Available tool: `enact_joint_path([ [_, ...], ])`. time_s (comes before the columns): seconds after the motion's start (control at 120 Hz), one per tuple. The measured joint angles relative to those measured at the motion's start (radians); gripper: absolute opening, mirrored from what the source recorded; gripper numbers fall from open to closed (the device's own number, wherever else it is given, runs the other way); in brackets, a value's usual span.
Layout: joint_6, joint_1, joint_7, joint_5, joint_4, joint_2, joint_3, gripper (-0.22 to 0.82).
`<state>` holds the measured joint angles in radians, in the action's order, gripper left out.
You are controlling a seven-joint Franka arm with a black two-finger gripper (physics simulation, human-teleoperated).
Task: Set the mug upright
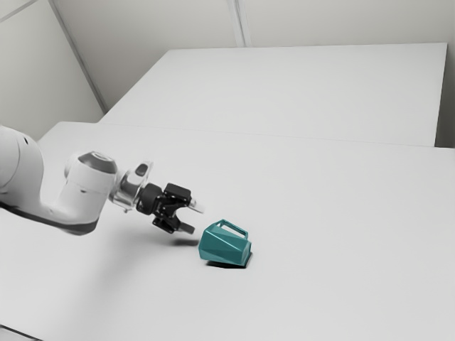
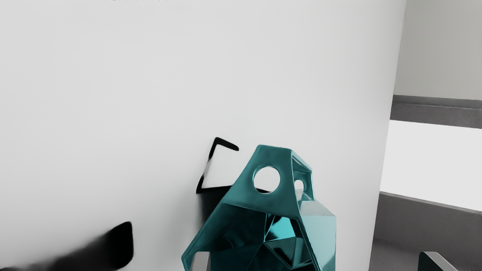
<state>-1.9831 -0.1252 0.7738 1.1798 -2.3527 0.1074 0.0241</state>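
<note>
The teal faceted mug point(image 1: 225, 246) lies on its side on the white table, its handle up and its base toward the exterior view's right. Just off its mouth end, toward the exterior view's left, the black gripper point(image 1: 199, 217) stands open, with nothing gripped. In the wrist view the mug point(image 2: 318, 226) shows its hollow inside and its handle with round holes. There the gripper point(image 2: 318, 261) has its fingertips wide apart, one overlapping the mug's rim and the other well to the mug's side. Whether that fingertip touches the rim I cannot tell.
The white table point(image 1: 341, 213) stretches around the mug, and a second white surface point(image 1: 284, 89) lies behind it. Dark shadows of the mug and the gripper fall on the table. Beyond the table edge, the wrist view shows a grey wall point(image 2: 437, 49).
</note>
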Motion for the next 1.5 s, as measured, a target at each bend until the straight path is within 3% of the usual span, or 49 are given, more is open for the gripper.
enact_joint_path([
  [0.625, -0.036, 0.119, 0.343, 0.171, -0.043, 0.022, -0.008, 0.6],
  [0.683, -0.04, 0.12, 0.359, 0.183, -0.044, 0.023, -0.009, 0.54],
  [0.875, -0.047, 0.118, 0.403, 0.2, -0.049, 0.024, -0.009, 0.17],
  [0.975, -0.048, 0.117, 0.421, 0.202, -0.05, 0.025, -0.009, 0.03],
  [1.333, -0.069, 0.134, 0.454, 0.201, -0.022, 0.016, -0.026, -0.12],
  [1.5, -0.089, 0.137, 0.43, 0.111, 0.085, -0.017, -0.061, -0.16],
])
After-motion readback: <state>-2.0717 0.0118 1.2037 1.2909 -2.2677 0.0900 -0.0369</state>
